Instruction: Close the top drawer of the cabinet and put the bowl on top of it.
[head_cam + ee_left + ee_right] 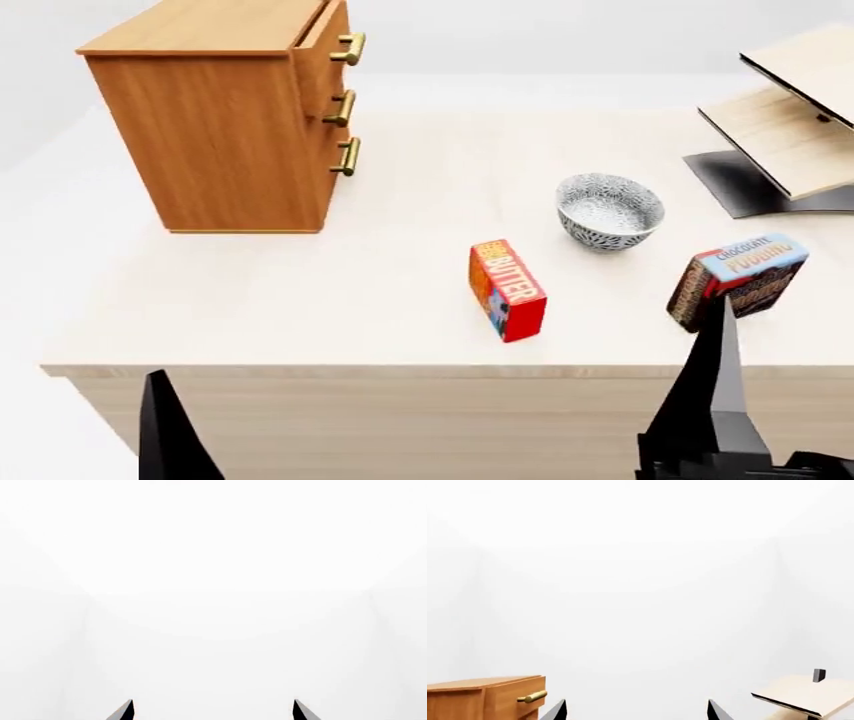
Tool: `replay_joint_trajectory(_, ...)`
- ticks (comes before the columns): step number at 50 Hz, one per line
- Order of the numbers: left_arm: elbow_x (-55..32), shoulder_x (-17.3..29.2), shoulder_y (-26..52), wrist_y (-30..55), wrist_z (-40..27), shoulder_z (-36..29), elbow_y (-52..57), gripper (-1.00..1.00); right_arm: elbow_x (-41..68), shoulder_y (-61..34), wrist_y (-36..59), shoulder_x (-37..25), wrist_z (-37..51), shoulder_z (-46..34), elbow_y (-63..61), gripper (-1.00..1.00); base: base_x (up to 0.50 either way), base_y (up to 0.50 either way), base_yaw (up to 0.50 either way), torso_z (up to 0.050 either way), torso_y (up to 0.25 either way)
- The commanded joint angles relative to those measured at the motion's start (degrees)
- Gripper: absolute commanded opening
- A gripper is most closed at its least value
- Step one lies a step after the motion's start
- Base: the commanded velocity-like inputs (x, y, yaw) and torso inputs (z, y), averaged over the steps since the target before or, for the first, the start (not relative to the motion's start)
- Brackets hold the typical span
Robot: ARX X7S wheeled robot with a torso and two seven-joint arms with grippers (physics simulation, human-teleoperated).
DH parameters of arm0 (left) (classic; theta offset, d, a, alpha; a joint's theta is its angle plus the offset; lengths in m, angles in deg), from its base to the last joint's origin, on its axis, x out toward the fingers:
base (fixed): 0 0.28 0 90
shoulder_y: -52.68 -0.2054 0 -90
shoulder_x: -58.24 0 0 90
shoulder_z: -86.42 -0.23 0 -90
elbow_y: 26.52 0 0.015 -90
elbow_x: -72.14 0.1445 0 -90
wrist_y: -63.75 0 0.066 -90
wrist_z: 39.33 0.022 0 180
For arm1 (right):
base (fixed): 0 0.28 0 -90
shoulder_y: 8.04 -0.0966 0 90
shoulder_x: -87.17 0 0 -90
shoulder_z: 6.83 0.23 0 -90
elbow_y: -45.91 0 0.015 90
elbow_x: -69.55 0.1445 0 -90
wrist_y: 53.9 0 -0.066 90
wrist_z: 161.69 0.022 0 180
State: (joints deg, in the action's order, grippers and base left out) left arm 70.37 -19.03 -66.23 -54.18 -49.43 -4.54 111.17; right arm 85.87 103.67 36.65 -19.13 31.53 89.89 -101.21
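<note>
Top drawer [324, 42] slightly pulled out of cabinet [214, 130], far ahead of left gripper [167, 430]. Patterned blue-white bowl [610, 211] upright on table [267, 300], ahead of right gripper [714, 400]; seen only from head. Both jaws spread wide, empty.

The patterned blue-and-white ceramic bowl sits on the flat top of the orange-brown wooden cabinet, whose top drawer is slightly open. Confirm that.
Not quite. The patterned blue-and-white ceramic bowl stands on the pale wooden table, right of the orange-brown wooden cabinet, not on its top, as the head view shows. The top drawer does stick out slightly.
</note>
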Motion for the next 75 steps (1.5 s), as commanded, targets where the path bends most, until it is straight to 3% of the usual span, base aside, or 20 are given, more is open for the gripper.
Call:
replay_joint_trajectory(1,0.7,-0.7,0.5,-0.3,0.7,0.8,-1.7,1.00,0.0,-0.5,-1.5,0.4,-1.0,0.4,3.5,1.00,0.00,0.50,0.00,0.000,0.000)
replay_joint_trajectory(37,1.0,0.5,1.0,0.4,-0.7,0.0,-2.0,1.00,-1.3,-0.8,-1.3,-1.2,-0.9,-2.1,4.6,1.00,0.00,0.50,0.00,0.000,0.000)
replay_joint_trajectory(61,1.0,1.3,1.1,0.5,-1.6,-0.3,-2.0,1.00,-2.4,-1.0,-0.9,-1.9,-0.1,-2.9,4.9,1.00,0.00,0.03,0.00,0.000,0.000)
replay_joint_trajectory(75,1.0,1.8,1.0,0.3,-2.1,-0.5,-2.1,1.00,-1.5,-0.6,-3.1,-2.2,-0.6,-3.1,5.8,1.00,0.46,0.00,0.00,0.000,0.000)
